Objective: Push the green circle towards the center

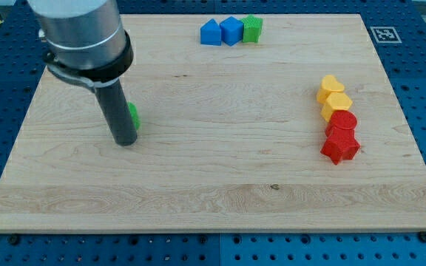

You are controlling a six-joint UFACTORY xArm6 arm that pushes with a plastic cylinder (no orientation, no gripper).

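Observation:
The green circle [133,117] lies at the view's left on the wooden board [213,185]; only its right edge shows, the rest is hidden behind my rod. My tip [125,141] rests on the board just left of and slightly below the green circle, touching or nearly touching it. The arm's grey body fills the view's top left.
At the view's top middle stand a blue block [211,32], a blue cube [231,30] and a green block [252,28] in a row. At the view's right, two yellow blocks [330,88] [336,105], a red round block [343,122] and a red star [340,145] form a column.

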